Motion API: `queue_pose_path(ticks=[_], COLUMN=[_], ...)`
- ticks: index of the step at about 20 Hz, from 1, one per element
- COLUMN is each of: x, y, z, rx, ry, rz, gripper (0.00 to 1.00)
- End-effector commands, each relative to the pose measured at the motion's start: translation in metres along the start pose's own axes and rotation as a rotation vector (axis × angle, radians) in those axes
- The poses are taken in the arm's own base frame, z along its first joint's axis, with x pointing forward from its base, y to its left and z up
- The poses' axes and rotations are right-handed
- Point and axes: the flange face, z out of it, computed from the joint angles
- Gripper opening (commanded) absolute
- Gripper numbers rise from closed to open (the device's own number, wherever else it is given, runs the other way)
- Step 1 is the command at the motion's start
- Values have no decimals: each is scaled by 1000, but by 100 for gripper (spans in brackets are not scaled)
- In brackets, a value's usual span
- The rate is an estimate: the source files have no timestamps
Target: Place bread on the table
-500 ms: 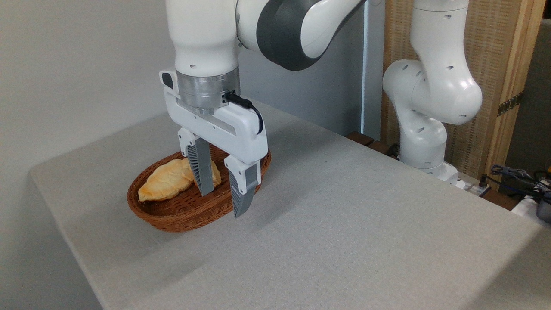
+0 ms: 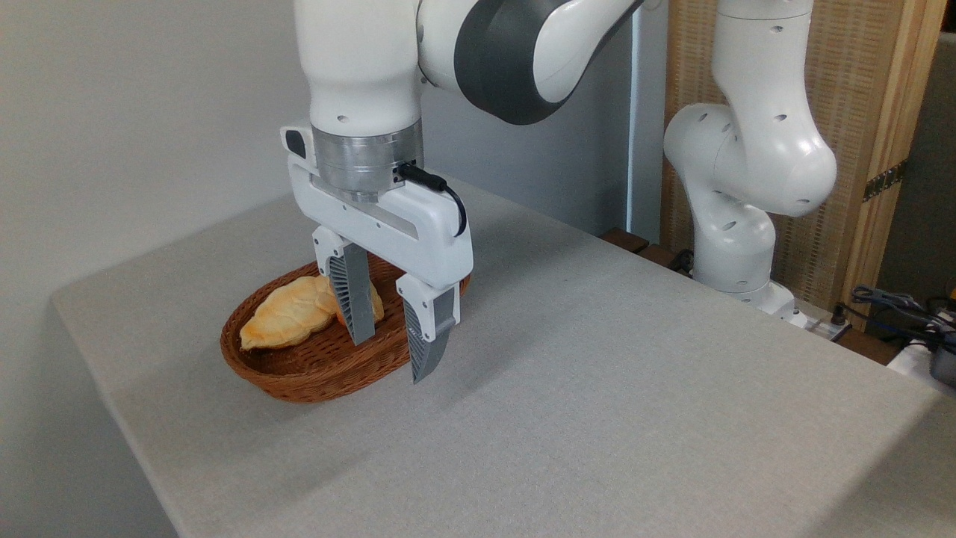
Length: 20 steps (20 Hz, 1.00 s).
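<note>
My gripper [image 2: 390, 359] hangs open over the right end of a brown wicker basket [image 2: 299, 387], fingers pointing down. The left finger [image 2: 351, 299] hangs above the basket; the right finger [image 2: 427, 336] is over the basket's near right rim. The bread [image 2: 376, 305], a golden-orange bun, lies in the basket right behind the left finger, which hides most of it. Only slivers show on either side of that finger. Nothing sits between the fingers. The grey fabric table [image 2: 597, 373] bears the basket near its left end.
A longer pale golden croissant-shaped loaf [image 2: 287, 314] lies in the basket's left half, touching the bun's side. The arm's white base [image 2: 736, 239] stands beyond the table's far right edge. Cables [image 2: 896, 302] lie at the far right.
The gripper has shifted slightly to the right, still open. The bun and the loaf have not moved.
</note>
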Motion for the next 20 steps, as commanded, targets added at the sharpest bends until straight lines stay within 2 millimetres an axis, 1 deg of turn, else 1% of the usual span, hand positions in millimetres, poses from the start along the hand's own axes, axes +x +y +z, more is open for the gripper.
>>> queue_pose_path(ticks=[1, 20], x=[-3, -4], y=[0, 2], z=[-5, -5], rx=[0, -5], ry=[-15, -21], rz=[18, 18], gripper=[100, 100])
